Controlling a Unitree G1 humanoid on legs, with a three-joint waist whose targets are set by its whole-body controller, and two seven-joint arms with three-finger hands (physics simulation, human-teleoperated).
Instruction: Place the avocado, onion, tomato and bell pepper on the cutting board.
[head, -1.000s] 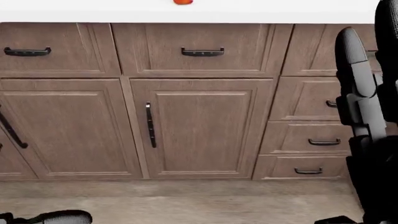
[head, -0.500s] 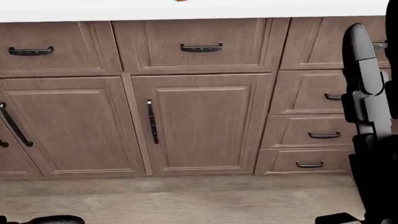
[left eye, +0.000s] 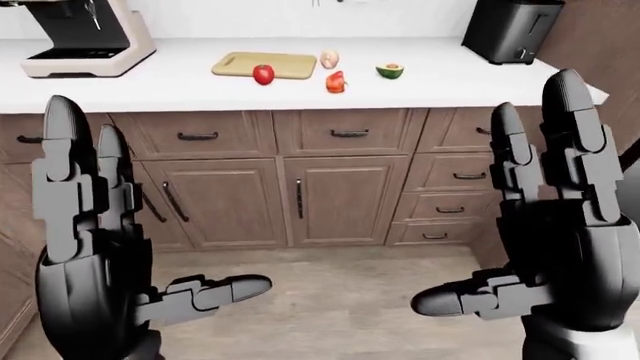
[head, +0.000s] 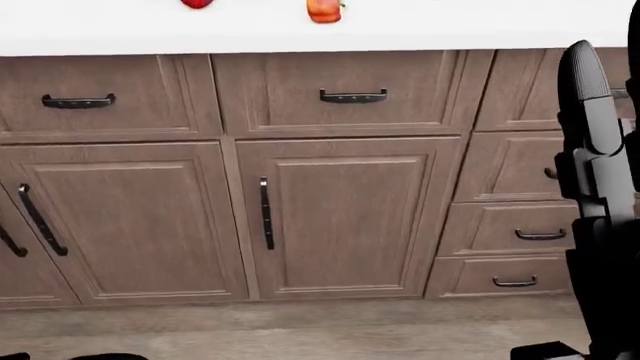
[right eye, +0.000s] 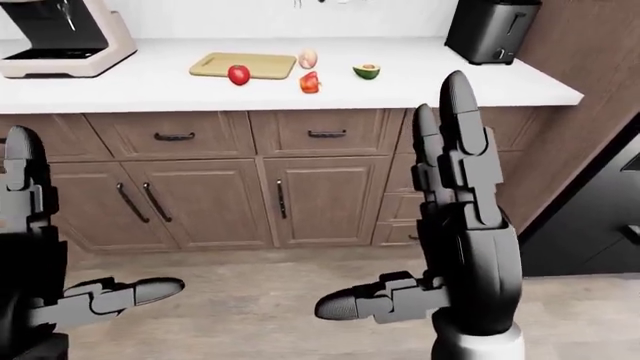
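Counter (left eye: 150, 82) runs white across the top of the left-eye view, well beyond and above both raised hands; wood cabinets (left eye: 340, 195) below it, between the hands.

Cutting board (left eye: 265, 64) lies up-counter, above the gap between the hands and nearer the left one; nothing sits wholly on it yet, by my reading. Tomato (left eye: 263, 74) at the board's near edge, touching or overlapping it, cannot tell which; onion (left eye: 329, 59) just beside the board's right end; bell pepper (left eye: 336, 82) near, below the onion; avocado (left eye: 390, 71) farther off toward the right hand's side. All four placements look undone; the task is at the approach stage.

Left hand (left eye: 90, 247) upright, palm inward, fingers close together and straight, thumb out sideways, holding nothing; right hand (left eye: 560, 240) mirrors it, fingers close together, empty. Both well short of the counter; a walk forward seems needed before any reach.
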